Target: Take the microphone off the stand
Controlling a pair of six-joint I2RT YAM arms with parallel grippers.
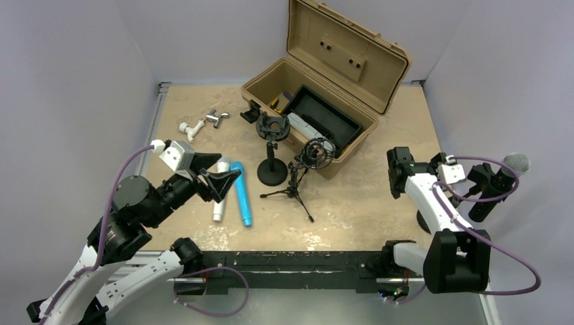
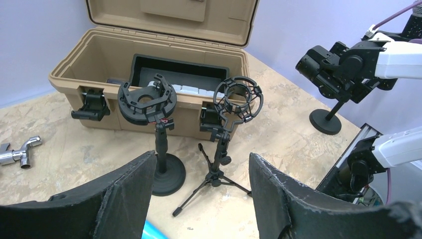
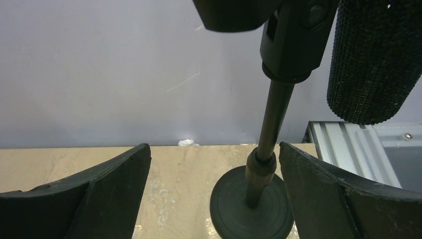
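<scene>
The microphone, with a black body and a silver mesh head, sits in the clip of a round-base stand at the table's right edge. In the right wrist view the lower end of its body hangs at the upper right above the stand's pole and base. My right gripper is open. The pole stands between its fingers, close to the right one, and touches neither. My left gripper is open and empty at the left, facing two empty stands.
An open tan toolbox with a black tray stands at the back. In front of it are a round-base stand and a tripod stand, both with empty shock mounts. A blue cylinder, a white tube and pipe fittings lie left.
</scene>
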